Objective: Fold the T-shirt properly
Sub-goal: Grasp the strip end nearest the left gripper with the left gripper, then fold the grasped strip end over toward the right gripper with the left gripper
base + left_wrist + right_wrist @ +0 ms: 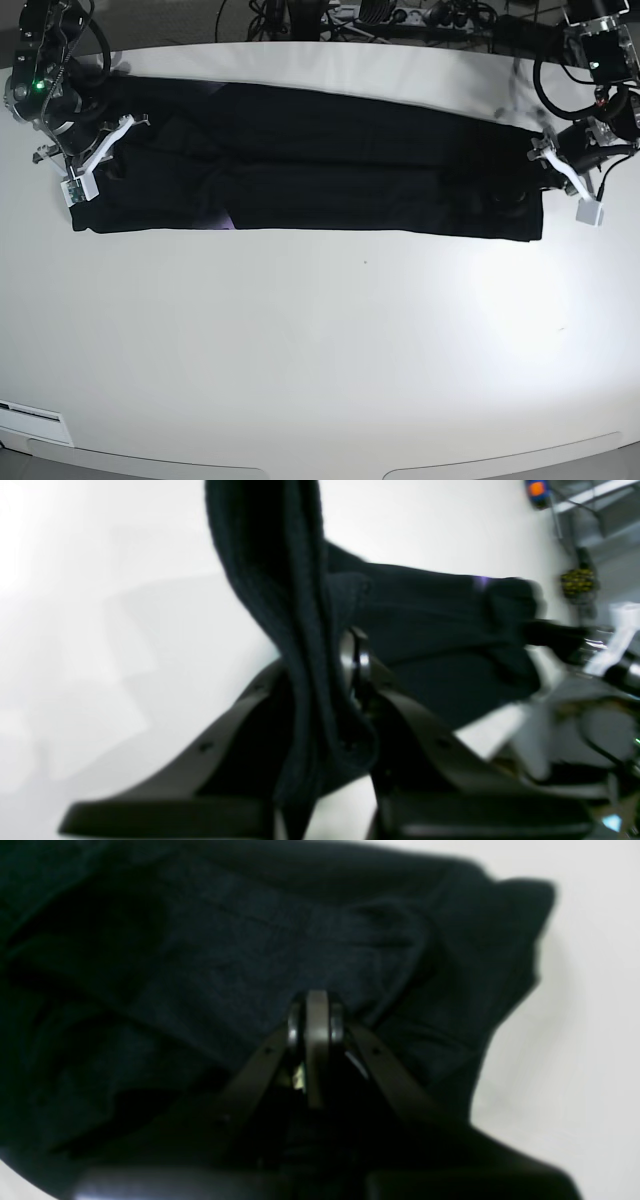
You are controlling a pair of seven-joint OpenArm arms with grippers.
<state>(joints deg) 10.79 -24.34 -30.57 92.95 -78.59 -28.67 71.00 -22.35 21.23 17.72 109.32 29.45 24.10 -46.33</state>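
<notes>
T-shirt (310, 165) stretched long across table (320, 350), both tools clamped on its ends

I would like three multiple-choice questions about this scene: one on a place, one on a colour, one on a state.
1. Where does the T-shirt lie on the table?
A. along the far side
B. at the near edge
C. hanging off the near corner

2. What colour is the T-shirt?
A. white
B. red
C. black

3. How does the left pincer stand?
A. wide open above bare table
B. shut on the T-shirt
C. out of every view

Key: 1 A, the base view shows it stretched as a long band along the far side; 2 C, the fabric is black in every view; 3 B, fabric runs between its fingers.
</notes>
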